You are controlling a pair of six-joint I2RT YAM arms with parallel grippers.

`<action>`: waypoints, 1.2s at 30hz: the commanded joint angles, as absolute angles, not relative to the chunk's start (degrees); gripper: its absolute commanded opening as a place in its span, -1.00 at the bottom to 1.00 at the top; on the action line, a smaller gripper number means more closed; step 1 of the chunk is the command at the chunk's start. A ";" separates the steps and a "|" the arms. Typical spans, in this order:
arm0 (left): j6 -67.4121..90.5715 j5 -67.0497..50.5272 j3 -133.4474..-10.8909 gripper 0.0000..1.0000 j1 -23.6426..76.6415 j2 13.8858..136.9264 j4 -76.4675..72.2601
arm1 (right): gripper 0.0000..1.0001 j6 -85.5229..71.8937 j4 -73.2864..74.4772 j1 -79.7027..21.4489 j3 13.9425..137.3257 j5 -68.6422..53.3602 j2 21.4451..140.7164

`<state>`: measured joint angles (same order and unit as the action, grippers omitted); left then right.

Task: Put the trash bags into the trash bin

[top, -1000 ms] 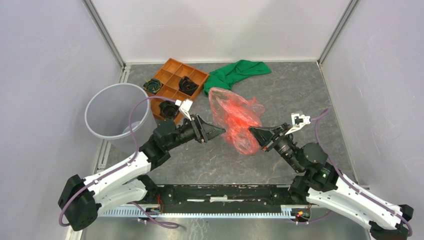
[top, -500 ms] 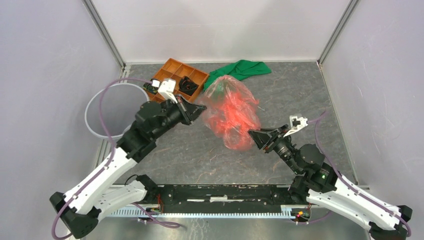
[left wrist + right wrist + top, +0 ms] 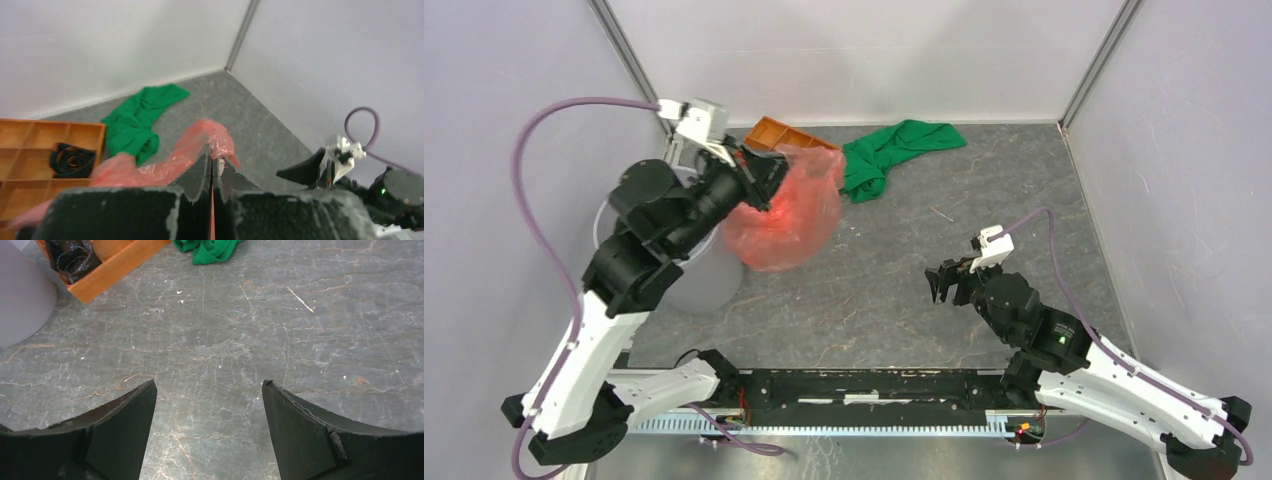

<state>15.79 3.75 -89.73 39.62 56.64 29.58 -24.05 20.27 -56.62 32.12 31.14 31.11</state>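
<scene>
One left gripper (image 3: 212, 159), held high, pinches the trash bag (image 3: 786, 218).

Top view: bright, even, diffuse light. Shadows soft and faint under arms (image 3: 654, 330). Walls (image 3: 514, 120) wash pale lilac. Bag (image 3: 784, 215) glows saturated red-orange, folds partly lost at core. Wide-angle look: frame posts (image 3: 629, 65) splay outward toward corners.

Left wrist view: soft overall. Near left fingers (image 3: 192, 175) blurred, grainy; cloth (image 3: 140, 117) smeared.

Right wrist view: sharpest. Floor (image 3: 225, 340) veins crisp. Right fingers (image 3: 115, 435) dark, little surface detail. Bin (image 3: 20, 300) featureless pale patch at left edge.
</scene>
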 commanded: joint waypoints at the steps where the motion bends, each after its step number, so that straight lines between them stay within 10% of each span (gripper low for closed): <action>1: 14.63 -5.16 -81.16 -0.96 41.03 60.51 29.56 | 0.69 -21.26 22.10 -56.73 35.33 34.15 32.23; 7: 21.32 -2.43 -71.06 -0.96 46.78 61.28 21.82 | 0.66 -22.65 21.57 -56.76 32.64 36.44 31.20; 20: -2.81 27.92 -101.55 -0.96 46.93 78.32 24.15 | 0.55 -23.53 20.80 -56.78 30.98 37.35 30.10; 27: -3.12 19.87 -107.19 -0.96 47.62 82.54 20.95 | 0.54 -23.70 22.42 -56.80 32.56 39.55 27.77; 36: 6.27 13.41 -85.18 -0.96 59.19 78.66 20.51 | 0.62 -23.43 21.61 -56.73 31.56 40.74 26.14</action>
<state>1.43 17.93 -93.58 53.98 80.14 20.78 -23.09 22.20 -56.62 31.14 38.63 26.41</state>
